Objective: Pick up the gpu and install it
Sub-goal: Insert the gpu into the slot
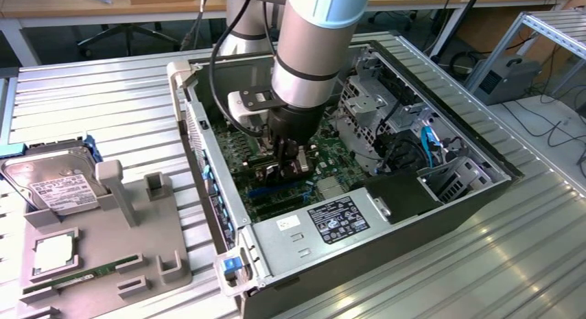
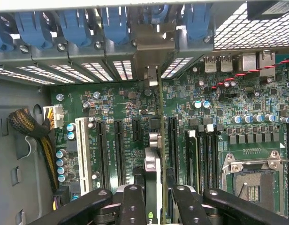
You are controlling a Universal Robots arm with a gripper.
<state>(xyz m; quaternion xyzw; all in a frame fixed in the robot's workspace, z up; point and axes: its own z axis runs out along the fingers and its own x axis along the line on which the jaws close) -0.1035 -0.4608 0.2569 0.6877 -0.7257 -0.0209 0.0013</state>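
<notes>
Ext cam sits high, off my arm [image 1: 311, 44], tilted down over the bench [image 1: 101, 92] at mid range, taking in the whole open PC case [image 1: 440, 216]. Wrist cam rides on me, v. close, facing down past my pincer [image 2: 156, 199] toward the motherboard [image 2: 111, 101] & rear slot brackets [image 2: 88, 70]. Both views share the board's slot area inside the case, around the pincer.
</notes>
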